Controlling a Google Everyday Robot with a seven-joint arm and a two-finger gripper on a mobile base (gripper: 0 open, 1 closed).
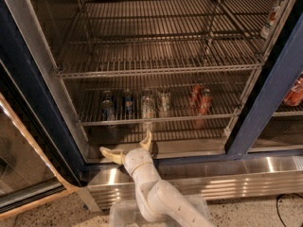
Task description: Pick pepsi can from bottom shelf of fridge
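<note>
Two blue pepsi cans [108, 109] stand side by side at the left of the bottom shelf [189, 117], the fridge's [271, 92] lowest wire rack. To their right stand two silvery cans [148, 107], then two red cans [200, 100]. My gripper [127, 145] is open with its fingers spread wide. It sits in front of and below the shelf's front rail, just under the gap between the blue and silvery cans. It holds nothing.
The two wire racks above are bare except for a can at the right end. The steel kick plate [227, 175] runs below the opening. The glass door [23, 174] stands open at the left. A red can [294, 91] sits in the right-hand section.
</note>
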